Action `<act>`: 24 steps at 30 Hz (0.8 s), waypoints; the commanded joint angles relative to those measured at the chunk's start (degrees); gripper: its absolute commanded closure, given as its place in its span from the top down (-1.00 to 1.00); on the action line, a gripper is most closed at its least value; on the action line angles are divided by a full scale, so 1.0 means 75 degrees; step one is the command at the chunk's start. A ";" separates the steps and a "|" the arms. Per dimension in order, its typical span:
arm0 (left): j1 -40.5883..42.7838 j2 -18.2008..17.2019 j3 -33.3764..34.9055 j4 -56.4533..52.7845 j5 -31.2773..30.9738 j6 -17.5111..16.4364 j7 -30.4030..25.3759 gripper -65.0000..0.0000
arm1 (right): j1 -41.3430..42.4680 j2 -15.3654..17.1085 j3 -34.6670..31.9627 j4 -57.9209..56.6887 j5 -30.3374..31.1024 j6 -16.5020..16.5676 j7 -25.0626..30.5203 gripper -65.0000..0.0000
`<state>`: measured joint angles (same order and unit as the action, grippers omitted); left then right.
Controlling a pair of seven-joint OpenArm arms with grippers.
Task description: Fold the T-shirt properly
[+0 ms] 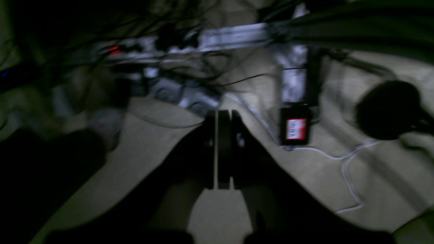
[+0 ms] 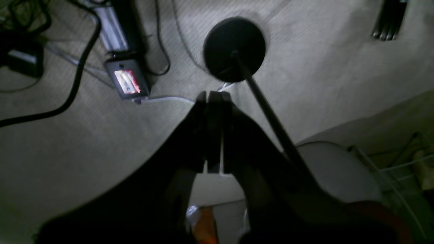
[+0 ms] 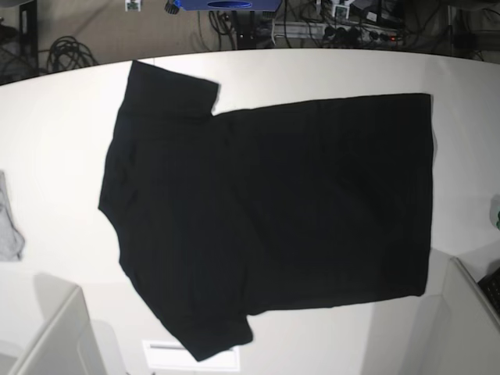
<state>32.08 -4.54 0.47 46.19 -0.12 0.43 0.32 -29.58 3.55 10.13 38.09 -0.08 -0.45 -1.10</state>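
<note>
The black T-shirt (image 3: 266, 211) lies spread flat on the white table (image 3: 62, 156) in the base view. Its neck end points left and its hem right, with one sleeve at the top left and the other at the bottom. No print shows. Neither gripper appears in the base view. In the left wrist view my left gripper (image 1: 222, 115) is shut with nothing between its fingers, and floor lies beyond it. In the right wrist view my right gripper (image 2: 214, 95) is also shut and empty, off the shirt.
A small grey cloth (image 3: 8, 230) lies at the table's left edge. Pale grey blocks stand at the bottom left (image 3: 55, 336) and bottom right (image 3: 469, 312) corners. On the floor are a round black stand base (image 2: 234, 49), cables and a power strip (image 1: 234, 35).
</note>
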 commanded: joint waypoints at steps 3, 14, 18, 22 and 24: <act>0.0617 -0.0175 -0.0069 0.0915 0.0010 -0.0004 -0.0107 -1.00 | -0.0422 -0.0022 0.0284 0.0460 0.0016 0.0007 0.0036 -1.00; 0.2879 -0.0749 -0.0080 0.4642 0.0010 0.0019 -0.0072 -1.00 | -0.2379 -0.0304 0.1304 0.4516 0.0028 0.0007 -0.0750 -1.00; 0.3876 -0.0761 -0.0291 0.6107 0.0010 0.0019 -0.0083 -1.00 | -0.3036 -0.0456 0.1339 0.6075 0.0028 0.0007 -0.1300 -1.00; 0.4825 -0.0702 -0.0866 0.7819 0.0010 0.0019 -0.0083 -1.00 | -0.3587 -0.0784 0.1515 0.7763 0.0028 0.0007 -0.1593 -1.00; 0.5130 -0.0702 -0.1006 0.8510 0.0010 0.0019 -0.0083 -1.00 | -0.3751 -0.0890 0.1515 0.8572 0.0016 0.0007 -0.1804 -1.00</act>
<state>69.30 -9.85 -7.11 109.56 -0.08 0.51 0.69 -57.08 -3.77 20.91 101.67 -0.08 -0.14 -16.14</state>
